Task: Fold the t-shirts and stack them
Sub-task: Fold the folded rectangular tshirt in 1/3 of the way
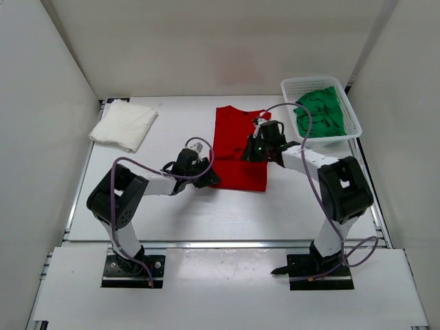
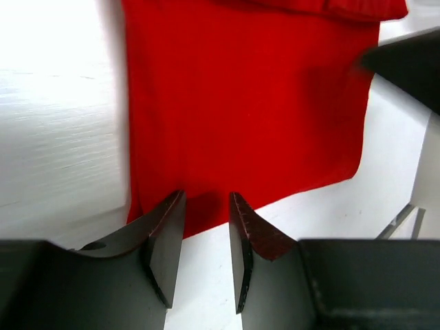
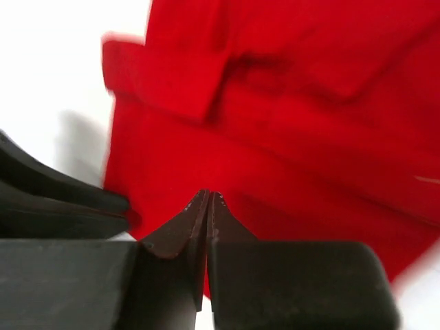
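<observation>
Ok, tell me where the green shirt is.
In the top view, the green shirt lies crumpled in the basket at the far right corner of the table, right of the red shirt.

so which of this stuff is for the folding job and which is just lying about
For the job:
white shirt, folded, far left
red shirt, flat in the middle
green shirt, crumpled, far right

Just lying about:
basket, holding the green shirt
</observation>
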Robot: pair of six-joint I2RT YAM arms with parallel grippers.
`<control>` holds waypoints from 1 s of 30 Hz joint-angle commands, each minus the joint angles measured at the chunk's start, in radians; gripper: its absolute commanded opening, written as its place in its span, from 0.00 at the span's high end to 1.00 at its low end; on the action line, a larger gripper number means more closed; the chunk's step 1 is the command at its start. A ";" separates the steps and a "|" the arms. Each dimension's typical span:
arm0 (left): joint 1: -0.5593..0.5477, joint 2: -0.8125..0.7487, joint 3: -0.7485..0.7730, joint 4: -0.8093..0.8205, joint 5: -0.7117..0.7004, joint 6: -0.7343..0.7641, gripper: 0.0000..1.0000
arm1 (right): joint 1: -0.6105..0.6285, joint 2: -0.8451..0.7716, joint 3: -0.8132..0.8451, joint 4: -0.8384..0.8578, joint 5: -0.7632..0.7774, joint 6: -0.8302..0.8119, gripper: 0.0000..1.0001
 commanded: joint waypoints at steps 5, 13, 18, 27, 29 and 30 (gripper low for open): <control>-0.004 -0.034 -0.119 0.062 -0.002 0.008 0.56 | 0.097 0.141 0.085 0.030 0.062 -0.055 1.00; -0.025 -0.077 -0.202 0.089 0.009 -0.003 0.56 | 0.117 0.217 0.082 0.128 0.169 -0.054 1.00; -0.019 -0.094 -0.225 0.089 0.013 0.005 0.56 | 0.113 0.237 0.084 0.233 0.243 -0.043 1.00; -0.021 -0.160 -0.209 0.046 0.010 0.009 0.56 | 0.019 0.225 0.365 0.148 0.182 -0.026 1.00; -0.016 -0.186 -0.212 0.034 0.009 0.009 0.56 | 0.018 0.161 0.294 0.145 0.167 -0.025 1.00; -0.003 -0.200 -0.211 0.033 0.019 0.011 0.55 | 0.022 0.116 0.224 0.151 0.161 -0.023 1.00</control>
